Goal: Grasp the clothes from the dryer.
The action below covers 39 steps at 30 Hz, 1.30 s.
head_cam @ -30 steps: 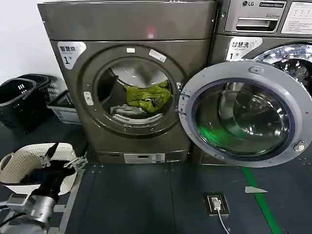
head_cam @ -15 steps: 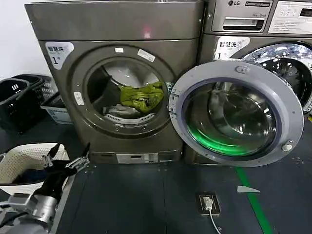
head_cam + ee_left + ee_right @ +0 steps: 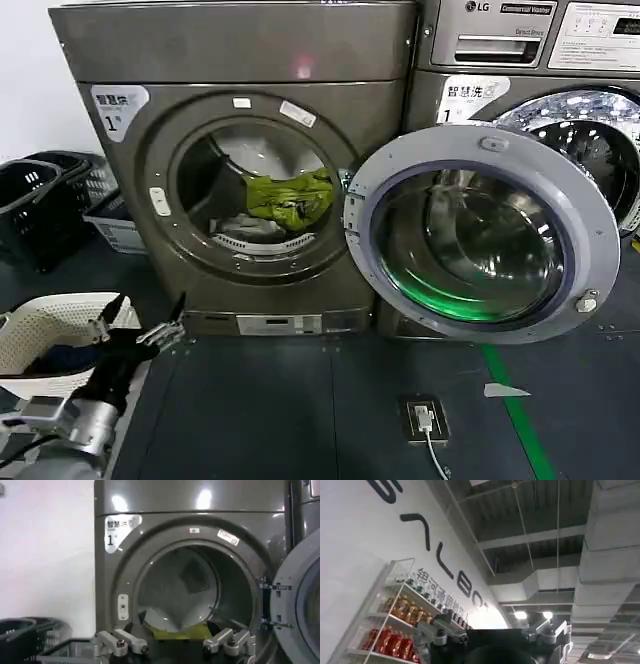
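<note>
a: nearest to me, low in the lower left of the head view, my left gripper [image 3: 140, 320] hangs in front of a white basket [image 3: 40, 315], claw spread wide, nothing in it. it's well short of the dryer [image 3: 240, 160].

b: and the right one?

a: the right gripper [image 3: 495, 632] is aimed at the ceiling and a wall with shelves of bottles [image 3: 395, 625], fingers apart and empty. i'd call it parked.

b: where's the load?

a: mid-frame, inside the round opening. the clothes [image 3: 285, 200] sit low in the drum, a yellow-green piece heaped on top, pale grey and white stuff under it at the lip. the door [image 3: 480, 235] is swung open to the right.

b: how will it handle?

a: my guess: light, limp, no fixed shape. it'll sag and trail, and could snag on the rim coming out. i'd pinch a thick fold of the yellow-green heap, deep enough that it doesn't slip free.

b: anything the wrist camera adds?

a: the left wrist view looks straight into the drum past its own fingertips [image 3: 135, 645], showing the back wall, and the yellow-green cloth [image 3: 180, 631] lying between the fingers' line. the head view shows the heap's shape and the open floor between.
</note>
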Each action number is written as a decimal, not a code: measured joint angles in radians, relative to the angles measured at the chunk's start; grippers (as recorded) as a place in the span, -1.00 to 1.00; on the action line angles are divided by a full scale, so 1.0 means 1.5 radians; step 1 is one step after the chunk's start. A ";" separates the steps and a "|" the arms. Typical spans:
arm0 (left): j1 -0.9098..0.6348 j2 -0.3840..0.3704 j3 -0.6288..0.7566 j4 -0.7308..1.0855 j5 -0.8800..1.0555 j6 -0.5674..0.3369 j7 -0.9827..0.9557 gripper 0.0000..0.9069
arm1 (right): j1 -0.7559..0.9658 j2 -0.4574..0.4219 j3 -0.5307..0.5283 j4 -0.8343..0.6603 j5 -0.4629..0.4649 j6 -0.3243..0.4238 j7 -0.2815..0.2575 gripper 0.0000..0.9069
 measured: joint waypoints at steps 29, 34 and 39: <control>-0.026 0.029 0.043 0.034 0.004 -0.001 0.002 1.00 | -0.015 0.008 0.012 0.014 0.020 0.018 -0.015 1.00; -0.024 0.027 0.044 0.033 0.005 -0.001 0.002 1.00 | -0.015 0.010 0.010 0.015 0.026 0.029 -0.015 1.00; -0.024 0.025 0.044 0.031 0.005 -0.001 0.002 1.00 | -0.014 0.015 0.008 0.019 0.028 0.035 -0.016 1.00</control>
